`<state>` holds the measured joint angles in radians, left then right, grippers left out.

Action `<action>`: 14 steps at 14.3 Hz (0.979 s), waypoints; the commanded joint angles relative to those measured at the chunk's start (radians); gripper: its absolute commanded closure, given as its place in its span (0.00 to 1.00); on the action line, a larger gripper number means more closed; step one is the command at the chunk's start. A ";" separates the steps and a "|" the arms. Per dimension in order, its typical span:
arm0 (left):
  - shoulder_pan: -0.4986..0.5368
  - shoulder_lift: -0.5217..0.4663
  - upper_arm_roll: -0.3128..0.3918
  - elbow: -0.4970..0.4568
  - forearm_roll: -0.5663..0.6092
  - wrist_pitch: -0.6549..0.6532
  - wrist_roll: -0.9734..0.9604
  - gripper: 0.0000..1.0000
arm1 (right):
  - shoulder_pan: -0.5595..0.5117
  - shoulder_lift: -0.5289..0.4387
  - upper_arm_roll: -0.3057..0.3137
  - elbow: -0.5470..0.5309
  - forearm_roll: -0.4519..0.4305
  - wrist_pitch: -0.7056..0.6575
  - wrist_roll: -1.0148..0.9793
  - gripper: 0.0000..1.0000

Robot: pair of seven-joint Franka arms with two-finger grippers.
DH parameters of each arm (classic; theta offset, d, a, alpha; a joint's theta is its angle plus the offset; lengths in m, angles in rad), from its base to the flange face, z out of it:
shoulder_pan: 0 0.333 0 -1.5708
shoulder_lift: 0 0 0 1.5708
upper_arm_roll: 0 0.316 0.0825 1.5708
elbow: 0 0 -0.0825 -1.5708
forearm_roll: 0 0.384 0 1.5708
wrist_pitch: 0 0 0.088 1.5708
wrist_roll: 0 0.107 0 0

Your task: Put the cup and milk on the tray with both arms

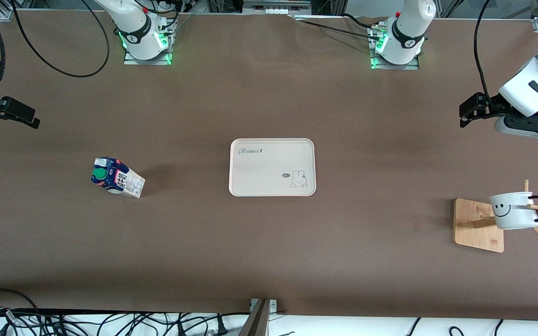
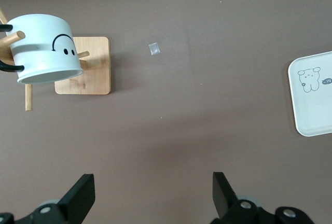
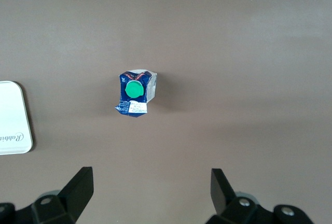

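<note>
We see the right claw (image 1: 35,122) spread apart, holding nothing, up over the table's right-arm end. Milk (image 1: 117,178) stands on the table (image 1: 269,252) toward that end. Tray (image 1: 272,166) mid-table, bare. Cup (image 1: 514,210) hangs on a wooden rack (image 1: 478,225); left claw (image 1: 464,113) apart, above. Risk: pulling the cup could tip the rack; milk could topple.
</note>
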<state>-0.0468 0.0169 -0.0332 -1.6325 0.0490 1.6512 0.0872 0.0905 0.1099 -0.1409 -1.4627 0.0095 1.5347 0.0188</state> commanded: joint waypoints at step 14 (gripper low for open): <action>-0.002 0.015 0.003 0.037 -0.001 -0.024 0.014 0.00 | 0.018 0.079 0.004 0.005 0.003 -0.022 0.021 0.00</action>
<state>-0.0467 0.0174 -0.0331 -1.6312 0.0490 1.6512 0.0872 0.1005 0.1460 -0.1381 -1.4665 0.0095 1.5273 0.0190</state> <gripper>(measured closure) 0.000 0.000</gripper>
